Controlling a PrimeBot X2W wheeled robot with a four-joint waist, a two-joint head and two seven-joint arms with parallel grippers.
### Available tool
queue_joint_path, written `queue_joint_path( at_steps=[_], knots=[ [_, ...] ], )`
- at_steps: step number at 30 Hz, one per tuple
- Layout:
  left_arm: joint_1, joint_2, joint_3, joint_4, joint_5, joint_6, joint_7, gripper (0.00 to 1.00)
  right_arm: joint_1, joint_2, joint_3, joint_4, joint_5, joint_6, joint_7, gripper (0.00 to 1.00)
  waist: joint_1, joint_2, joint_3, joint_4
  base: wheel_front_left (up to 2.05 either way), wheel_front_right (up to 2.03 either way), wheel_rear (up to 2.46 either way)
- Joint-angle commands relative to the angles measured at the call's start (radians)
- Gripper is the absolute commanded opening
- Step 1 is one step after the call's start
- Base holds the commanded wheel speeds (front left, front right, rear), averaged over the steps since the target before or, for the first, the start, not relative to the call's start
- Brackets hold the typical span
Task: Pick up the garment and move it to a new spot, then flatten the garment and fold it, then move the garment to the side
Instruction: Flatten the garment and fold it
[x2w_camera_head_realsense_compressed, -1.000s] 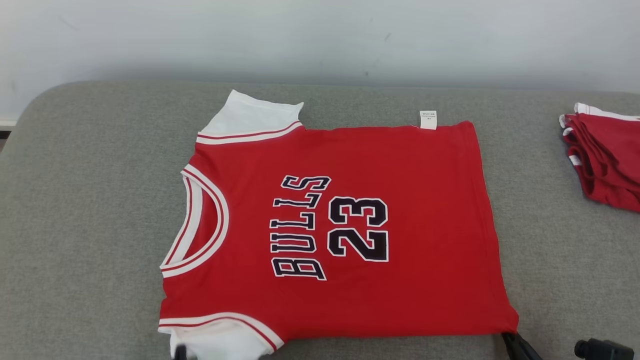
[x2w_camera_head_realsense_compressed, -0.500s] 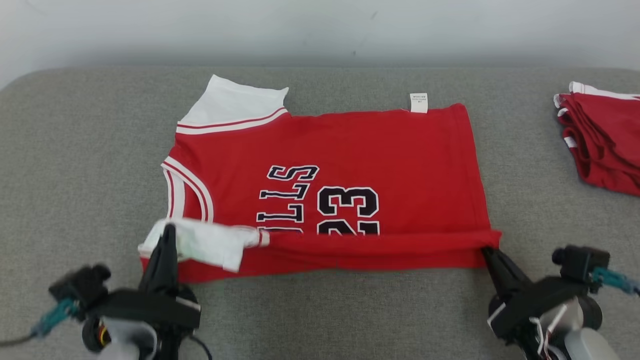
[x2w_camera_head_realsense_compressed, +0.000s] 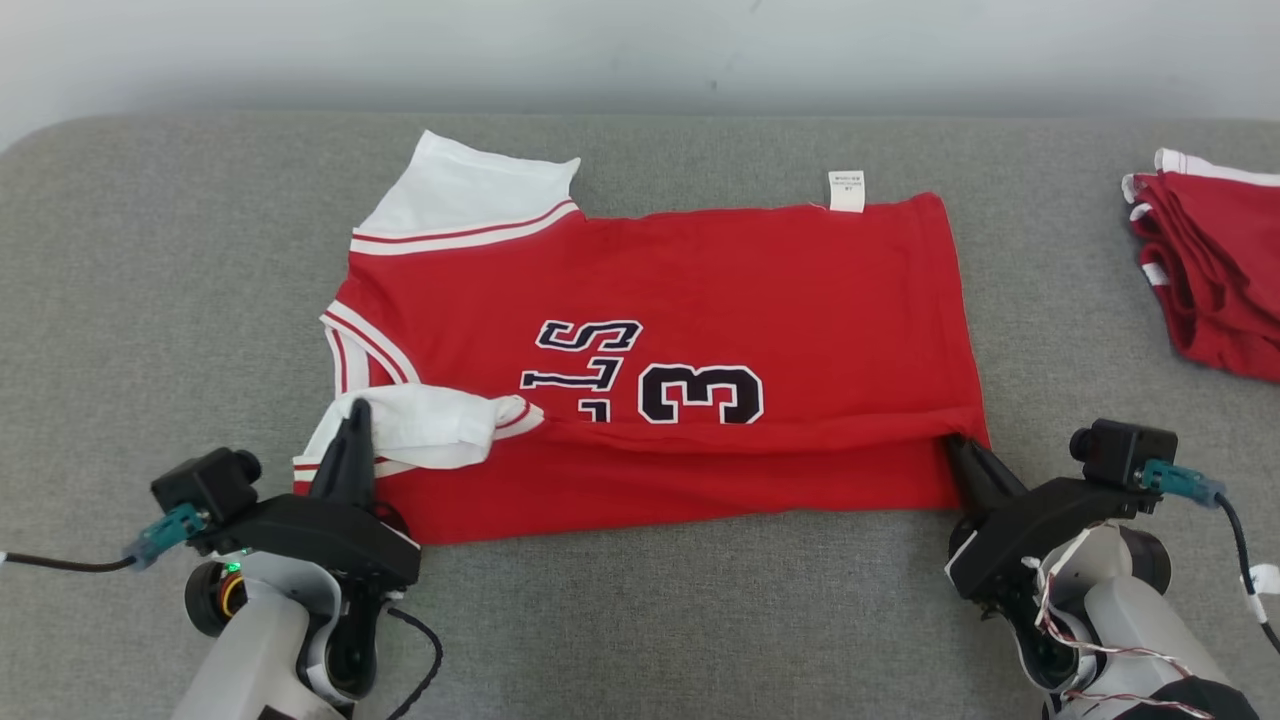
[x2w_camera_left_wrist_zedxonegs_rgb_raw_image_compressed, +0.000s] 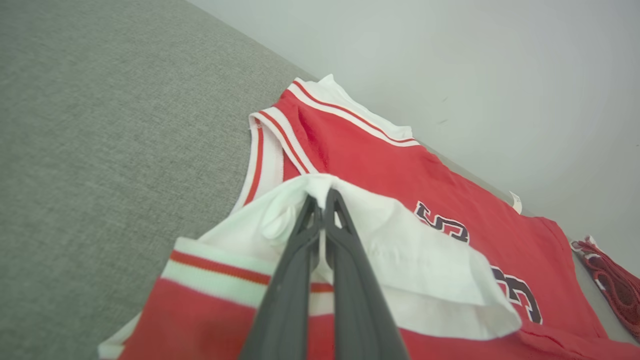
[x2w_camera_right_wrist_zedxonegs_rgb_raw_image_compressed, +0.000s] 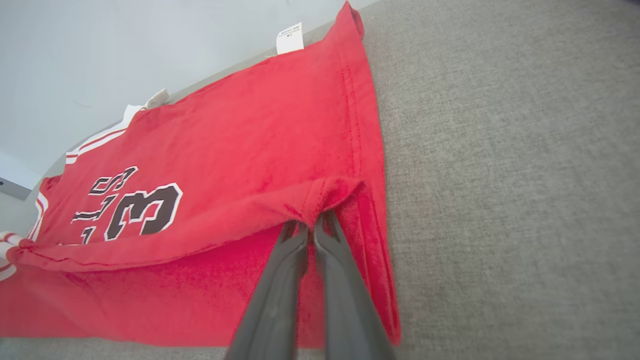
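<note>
The garment (x2w_camera_head_realsense_compressed: 700, 290) is a red jersey with white sleeves and black lettering, spread on the grey cushion with its neck to the left. Its near edge is lifted and folded back over the print. My left gripper (x2w_camera_head_realsense_compressed: 355, 408) is shut on the near white sleeve (x2w_camera_left_wrist_zedxonegs_rgb_raw_image_compressed: 400, 240), pinched at the fingertips (x2w_camera_left_wrist_zedxonegs_rgb_raw_image_compressed: 320, 200). On the other side, my right gripper (x2w_camera_head_realsense_compressed: 955, 442) is shut on the garment's near hem corner (x2w_camera_right_wrist_zedxonegs_rgb_raw_image_compressed: 330, 192). A white label (x2w_camera_head_realsense_compressed: 846, 190) sticks out at the far edge.
A pile of red clothes (x2w_camera_head_realsense_compressed: 1215, 270) lies at the right edge of the grey cushion (x2w_camera_head_realsense_compressed: 150, 300). A pale wall (x2w_camera_head_realsense_compressed: 640, 50) runs behind the cushion. Bare cushion stretches to the left of the garment and in front of it.
Both grippers have carried the garment's near edge away from me, over the print, so the fold covers more of the lettering. The head camera has also tilted, shifting the whole picture.
</note>
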Motion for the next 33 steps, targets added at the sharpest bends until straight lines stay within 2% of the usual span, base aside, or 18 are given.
queue_joint_path(
  at_steps=[1, 6, 9, 18, 29, 30, 31, 32, 33],
  knots=[
    [-0.010, -0.007, -0.012, 0.027, 0.019, -0.016, -0.016, 1.00, 0.007, -0.008, 0.015, 0.014, 0.007, -0.002, -0.023, 1.00, -0.0002, -0.0002, -0.016, 0.007, 0.00, 0.00, 0.00],
    [0.022, 0.006, -0.009, 0.030, 0.052, -0.033, -0.041, 1.00, 0.040, -0.030, 0.044, 0.010, 0.014, -0.002, -0.076, 1.00, -0.0002, -0.0002, -0.038, 0.006, 0.00, 0.00, 0.00],
    [0.072, 0.010, 0.025, -0.009, 0.066, -0.038, -0.047, 1.00, 0.068, -0.052, 0.068, -0.004, 0.002, -0.002, -0.107, 1.00, -0.0002, -0.0002, -0.048, 0.003, 0.00, 0.00, 0.00],
    [0.217, 0.013, 0.103, -0.090, 0.149, -0.017, -0.048, 1.00, 0.110, -0.062, 0.085, 0.001, -0.016, -0.002, -0.142, 1.00, -0.0002, -0.0002, -0.039, 0.009, 0.00, 0.00, 0.00],
    [0.174, -0.017, 0.099, 0.017, 0.234, -0.013, -0.048, 1.00, 0.062, -0.046, 0.103, 0.099, -0.064, -0.002, -0.161, 1.00, -0.0002, -0.0002, -0.021, 0.023, 0.00, 0.00, 0.00],
    [0.170, -0.020, 0.104, 0.034, 0.236, -0.013, -0.047, 1.00, 0.058, -0.042, 0.106, 0.110, -0.066, -0.002, -0.161, 0.79, -0.0002, -0.0002, -0.022, 0.021, 0.00, 0.00, 0.00],
    [0.166, -0.027, 0.112, 0.055, 0.231, -0.013, -0.047, 1.00, 0.055, -0.038, 0.110, 0.121, -0.066, -0.002, -0.163, 0.43, -0.0002, -0.0002, -0.023, 0.020, 0.00, 0.00, 0.00],
    [0.162, -0.032, 0.116, 0.076, 0.229, -0.014, -0.046, 0.60, 0.053, -0.034, 0.115, 0.128, -0.066, -0.002, -0.165, 0.00, -0.0002, -0.0002, -0.026, 0.018, 0.00, 0.00, 0.00],
    [0.157, -0.036, 0.116, 0.093, 0.234, -0.018, -0.046, 0.34, 0.053, -0.030, 0.119, 0.135, -0.064, -0.002, -0.167, 0.00, -0.0002, -0.0002, -0.029, 0.017, 0.00, 0.00, 0.00]
  ],
)
